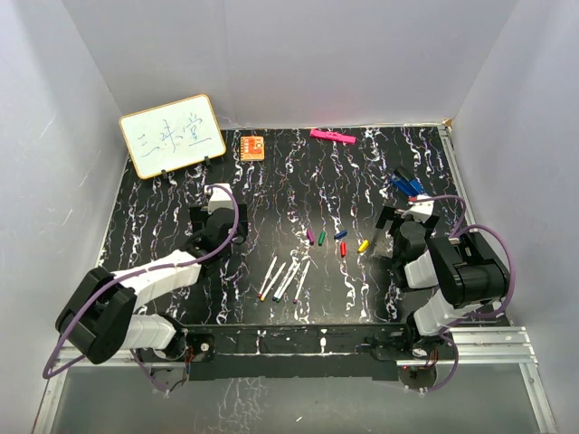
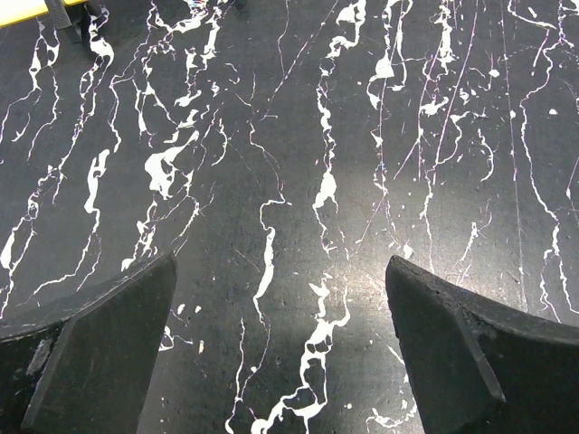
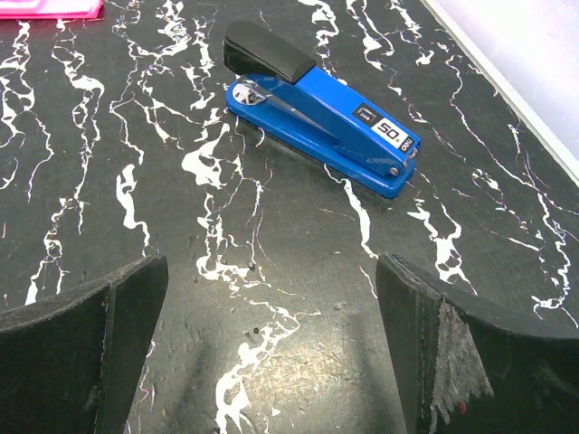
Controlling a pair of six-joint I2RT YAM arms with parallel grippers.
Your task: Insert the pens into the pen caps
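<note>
Plainly, nothing had been picked up yet. The left end effector (image 2: 280, 271) stood wide, with only bare black-and-white marbled counter (image 1: 298, 190) between its fingers. The right end effector (image 3: 271, 267) was just as wide and also held nothing. It faced a blue stapler (image 3: 321, 136) lying a little way ahead of it, with a pink bar (image 3: 50, 9) showing at the far left corner of its view.

From above, the pens (image 1: 286, 281) lay side by side in a loose row on the counter, in the middle of the near half, between the two arms. Their long axes ran roughly from near to far, each leaning a little to the right at its far end. The coloured tips seemed to be at the near ends, though they were too small to be sure of. The caps (image 1: 340, 235) were scattered just beyond and to the right of the pens, from a purple cap (image 1: 310, 237) on the left to a yellow cap (image 1: 363, 245) on the right, none of them touching a pen.

The pens lay to the right of the left end effector and closer to the arm bases. That arm looked the nearer one for them, and its fingers would probably have to close across a barrel rather than along it. The caps lay just to the left of the right end effector, so that arm seemed better placed for a cap, the yellow one being the closest.
</note>
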